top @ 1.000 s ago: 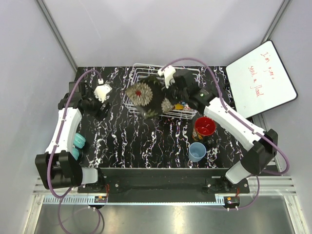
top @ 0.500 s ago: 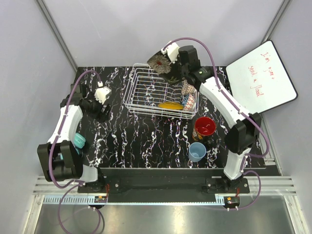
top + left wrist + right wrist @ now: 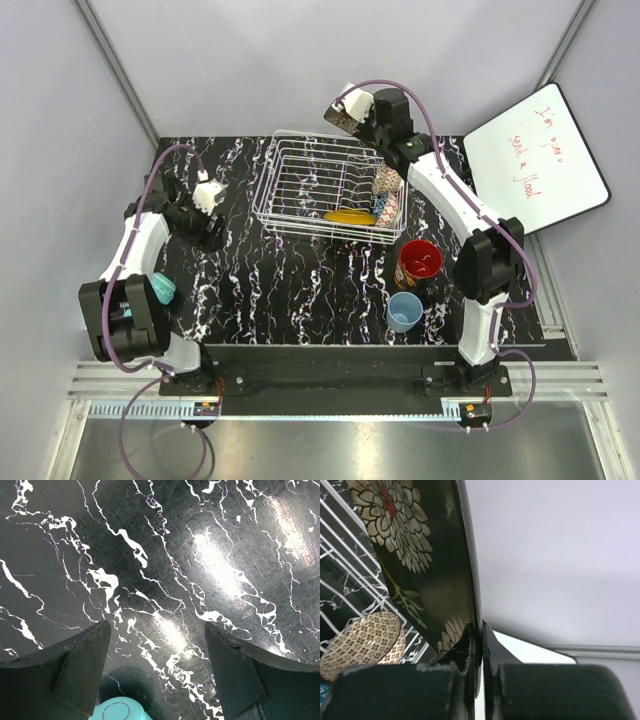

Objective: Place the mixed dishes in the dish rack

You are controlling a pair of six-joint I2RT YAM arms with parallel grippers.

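Observation:
My right gripper (image 3: 352, 110) is shut on the rim of the dark patterned squarish plate (image 3: 337, 118) and holds it tilted in the air over the far right corner of the dish rack (image 3: 300, 190). In the right wrist view the jaws (image 3: 481, 627) pinch the plate (image 3: 420, 555) edge-on. The yellow-orange plate (image 3: 348, 216), the pinkish speckled bowl (image 3: 385, 182) and the blue patterned bowl (image 3: 390, 210) sit in the rack's right side. The red mug (image 3: 420, 260) and the light-blue cup (image 3: 405, 311) stand on the table. My left gripper (image 3: 205, 197) is open and empty over bare table (image 3: 157, 630).
Teal headphones (image 3: 160, 290) lie by the left arm and show at the bottom of the left wrist view (image 3: 120, 711). A white board with red writing (image 3: 535, 160) leans at the far right. The speckled bowl (image 3: 362, 642) and rack wires (image 3: 340, 580) lie below the held plate.
My right arm has carried the dark plate from over the rack's middle up and back to its far right corner. The left arm has barely moved.

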